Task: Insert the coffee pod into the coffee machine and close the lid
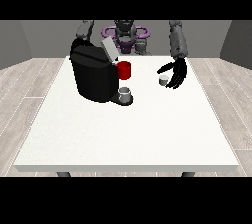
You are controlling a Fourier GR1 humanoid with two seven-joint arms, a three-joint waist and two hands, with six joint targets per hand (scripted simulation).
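The small grey coffee pod [164, 81] stands on the white table [128, 134], right of the black coffee machine [95, 74]. The machine's grey lid [109, 50] is tilted up, open. The hand at the view's right [176, 73] hangs just right of the pod with its fingers spread and pointing down, open, close beside the pod and not closed round it. The arm at the view's left [85, 30] reaches down behind the machine, which hides its hand.
The machine's red pod holder sits under the open lid. A small grey cup [126, 93] sits on the machine's base plate. The table's near half lies in front of the machine.
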